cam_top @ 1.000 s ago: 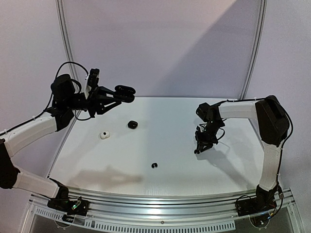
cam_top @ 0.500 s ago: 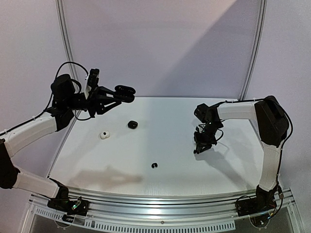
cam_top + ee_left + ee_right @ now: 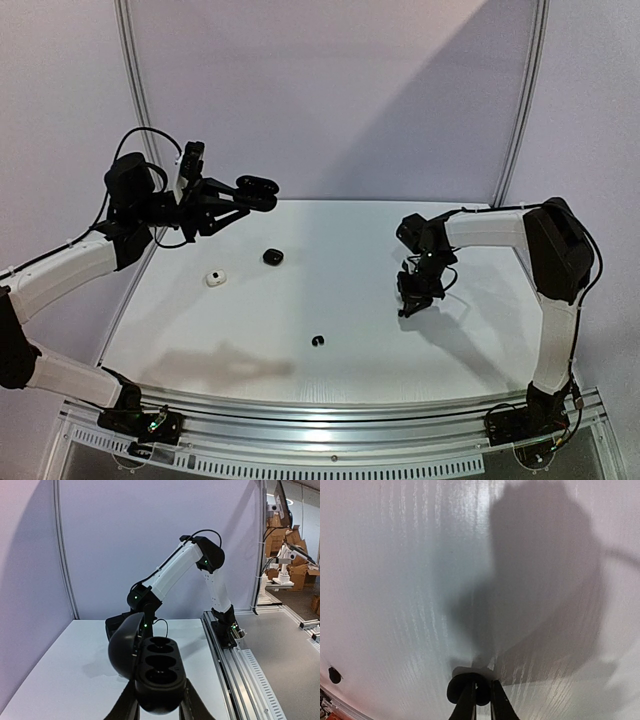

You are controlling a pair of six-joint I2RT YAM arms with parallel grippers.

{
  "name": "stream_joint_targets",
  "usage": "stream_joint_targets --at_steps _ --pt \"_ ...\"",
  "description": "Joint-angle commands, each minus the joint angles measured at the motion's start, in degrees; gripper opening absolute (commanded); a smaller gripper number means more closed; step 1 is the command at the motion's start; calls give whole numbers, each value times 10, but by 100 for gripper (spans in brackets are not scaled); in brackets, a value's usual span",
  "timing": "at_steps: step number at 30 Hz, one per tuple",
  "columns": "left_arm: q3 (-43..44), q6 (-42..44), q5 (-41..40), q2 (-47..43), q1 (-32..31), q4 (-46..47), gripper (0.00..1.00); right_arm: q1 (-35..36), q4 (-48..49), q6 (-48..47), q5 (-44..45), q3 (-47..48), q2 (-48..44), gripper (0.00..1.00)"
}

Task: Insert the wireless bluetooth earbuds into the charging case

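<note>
The right arm's wrist has shifted a little to the left over the last second, carrying the right gripper [image 3: 410, 304] with it. The left arm and everything lying on the table [image 3: 350, 365] sit where they were.

The right gripper points down, low over the right half of the table. Its jaws are clamped on one hook-shaped black earbud [image 3: 470, 686], which sticks out to one side of the fingertips. Whether it touches the surface cannot be told.

The left gripper [image 3: 238, 197] is raised over the far left corner, its jaws closed on the one charging case [image 3: 159, 672]. The case is black and open, its lid [image 3: 122, 647] swung up to one side. Four round wells show in a row inside it.

Three loose items lie on the table. One black oval pebble [image 3: 272, 256] and one white oval pebble [image 3: 215, 278] sit near each other at the left rear. One second black earbud [image 3: 318, 341], much smaller, lies alone near the middle front, well apart from both grippers.
</note>
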Motion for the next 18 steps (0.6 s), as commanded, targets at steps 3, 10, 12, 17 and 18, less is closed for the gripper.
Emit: stream_joint_targets --at_steps 3,10,12,17,18 --pt "3 2 -1 -3 6 1 0 25 -34 -1 45 12 -12 1" --pt "-2 7 -29 -4 6 -1 0 43 3 -10 134 21 -66 0" --pt "-10 7 -63 -5 6 5 0 51 13 -17 157 32 -78 0" --pt "-18 8 -92 -3 5 26 0 57 23 -32 176 50 -95 0" --pt "-19 7 -93 -2 4 27 0 57 22 -35 178 49 -95 0"
